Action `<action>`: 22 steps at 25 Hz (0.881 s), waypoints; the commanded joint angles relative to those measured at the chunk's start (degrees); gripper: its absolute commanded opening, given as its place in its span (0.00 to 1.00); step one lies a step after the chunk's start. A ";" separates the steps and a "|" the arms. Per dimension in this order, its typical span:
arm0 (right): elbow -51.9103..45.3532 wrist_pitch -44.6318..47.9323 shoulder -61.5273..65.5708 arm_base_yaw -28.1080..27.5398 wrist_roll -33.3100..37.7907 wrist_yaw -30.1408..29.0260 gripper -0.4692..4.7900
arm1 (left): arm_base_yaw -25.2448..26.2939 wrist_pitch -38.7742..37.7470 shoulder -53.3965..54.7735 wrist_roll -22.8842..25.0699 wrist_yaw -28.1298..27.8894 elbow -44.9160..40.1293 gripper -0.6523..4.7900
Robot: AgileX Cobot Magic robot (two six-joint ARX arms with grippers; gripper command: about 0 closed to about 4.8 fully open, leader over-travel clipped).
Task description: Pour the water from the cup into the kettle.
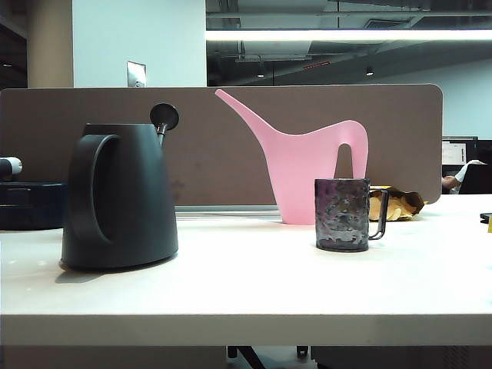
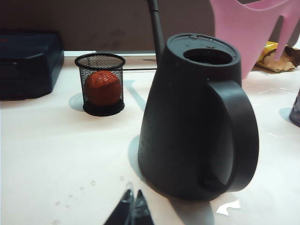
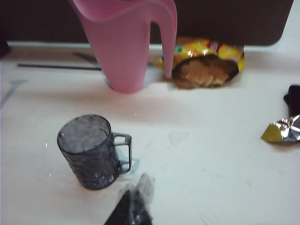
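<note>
Fingers pressed together on both grippers, left (image 2: 131, 208) and right (image 3: 133, 206), nothing held.
Small smoky dimpled cup (image 3: 91, 152) is stood upright on the white worktop (image 1: 254, 292), well apart from the matte black tapered kettle (image 2: 197, 122).

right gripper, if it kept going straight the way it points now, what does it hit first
Probably the pink watering can: the shut right gripper sits too high to hit the cup, aimed roughly at the can's handle side. Depth is unclear; it might slip past toward the panel behind.
</note>
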 commanded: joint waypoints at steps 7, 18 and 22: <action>-15.96 11.78 -15.12 0.07 4.79 -0.09 0.07 | 0.00 1.09 0.04 -0.90 -5.55 0.11 0.11; -26.27 12.70 -31.06 0.07 4.28 2.03 0.07 | -0.02 1.16 0.04 -0.98 -5.51 0.11 0.11; -28.55 12.70 -35.08 0.07 4.28 2.03 0.07 | -0.02 1.20 0.04 -0.98 -5.51 0.11 0.11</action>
